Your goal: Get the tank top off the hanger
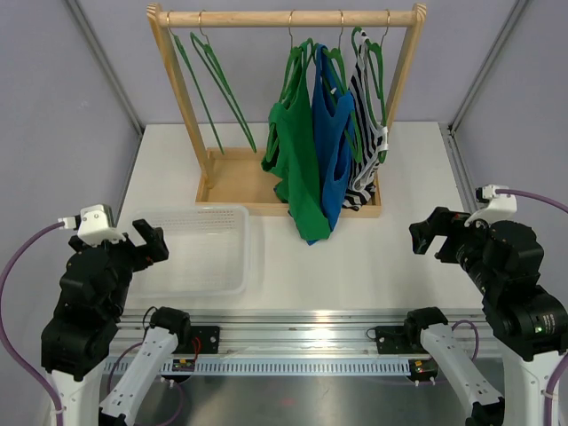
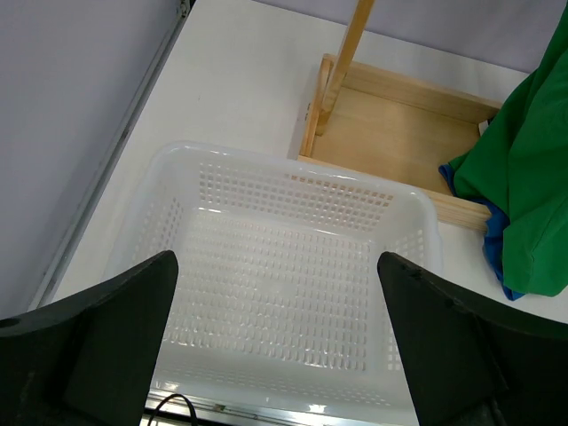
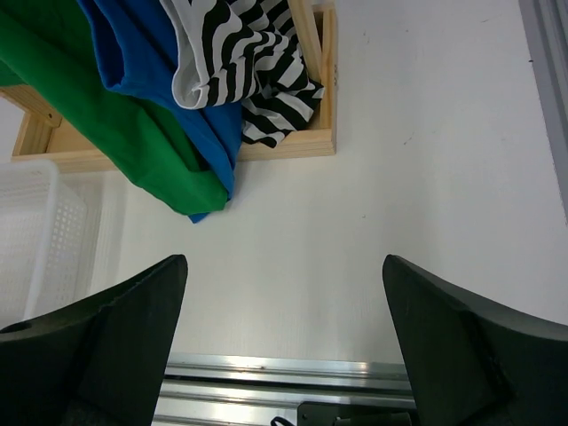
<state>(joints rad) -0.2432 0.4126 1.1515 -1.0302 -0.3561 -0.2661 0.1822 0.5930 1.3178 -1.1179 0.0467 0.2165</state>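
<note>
Over table (image 1: 355, 257), L fingers (image 2: 106, 346) & R fingers (image 3: 115, 346) spread, tilted down.

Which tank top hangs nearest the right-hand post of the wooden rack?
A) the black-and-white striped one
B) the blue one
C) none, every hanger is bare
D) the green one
A: the striped tank top hangs at the right end of the rail, with the blue tank top and then the green tank top to its left.
</note>
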